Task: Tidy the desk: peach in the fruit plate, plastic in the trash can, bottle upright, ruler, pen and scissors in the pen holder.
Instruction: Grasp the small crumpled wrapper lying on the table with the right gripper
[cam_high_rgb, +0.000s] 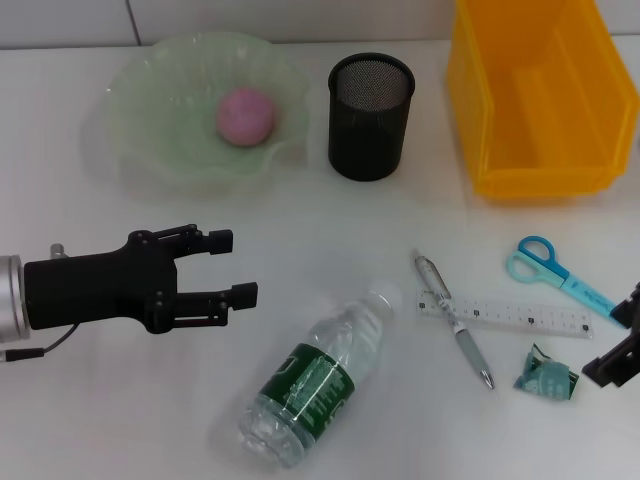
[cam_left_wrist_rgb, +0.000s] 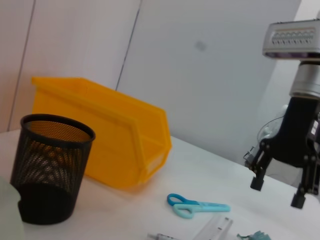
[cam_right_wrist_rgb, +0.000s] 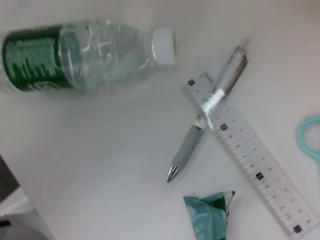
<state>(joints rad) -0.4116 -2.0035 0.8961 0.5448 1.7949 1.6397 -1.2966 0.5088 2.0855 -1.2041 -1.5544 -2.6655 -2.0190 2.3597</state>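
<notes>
Bottle (cam_high_rgb: 312, 382): lying on its side near the worktop's front edge, white cap toward the pen, base toward the front; just off the left fingers' tips and not touched.
Left gripper (cam_high_rgb: 236, 268): hovering over the left part of the worktop (cam_high_rgb: 90, 400), fingers (cam_high_rgb: 222, 240) spread apart with nothing between them, pointing across toward the right side.
Right gripper (cam_left_wrist_rgb: 278, 192): at the worktop's right edge, near the front; fingers (cam_left_wrist_rgb: 257, 183) apart and empty, hanging above the plastic scrap.
Plastic (cam_high_rgb: 546, 376): crumpled green wrapper resting just beside the right fingers, toward the front right corner.
Pen (cam_high_rgb: 454, 320): grey, lying across one end of the ruler, between the bottle cap and the plastic.
Ruler (cam_high_rgb: 505, 315): clear, flat on the worktop, under the pen, running toward the right edge.
Scissors (cam_high_rgb: 558, 274): blue-handled, closed, just behind the ruler near the right edge.
Pen holder (cam_high_rgb: 370, 116): black mesh cup, upright, toward the back middle.
Trash can (cam_high_rgb: 538, 95): yellow bin at the back right corner.
Fruit plate (cam_high_rgb: 150, 110): pale green wavy dish at the back left.
Peach (cam_high_rgb: 246, 116): pink, sitting in the fruit plate.
</notes>
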